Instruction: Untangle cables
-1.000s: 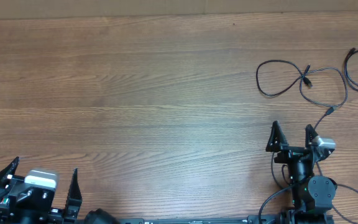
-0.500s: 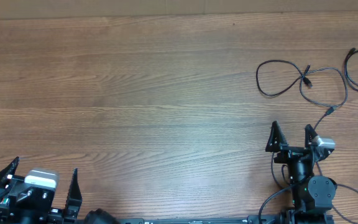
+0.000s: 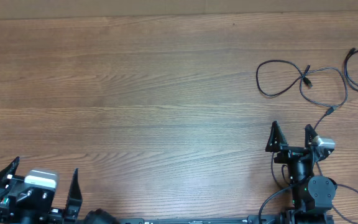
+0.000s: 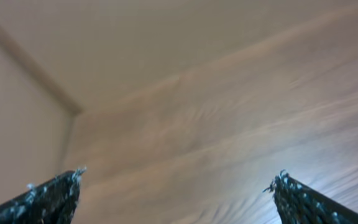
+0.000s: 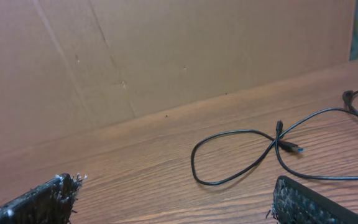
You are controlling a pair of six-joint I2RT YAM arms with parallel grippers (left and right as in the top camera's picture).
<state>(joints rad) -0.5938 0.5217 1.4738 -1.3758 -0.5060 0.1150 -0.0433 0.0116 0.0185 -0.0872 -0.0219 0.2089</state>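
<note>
No readable text, label or number shows anywhere.

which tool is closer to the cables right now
Right. The right tool sits just short of the cables, open toward them. The left tool is far off to the side, at the opposite near corner.

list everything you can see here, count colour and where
thin black cables with small plugs: at least two, black, looped and crossing at the table's far right
wooden table: one, brown, fills the overhead view
plain back panel: one, tan, behind the table's far edge
left gripper: one, black, open and empty, near-left corner
right gripper: one, black, open and empty, just short of the cables
</note>
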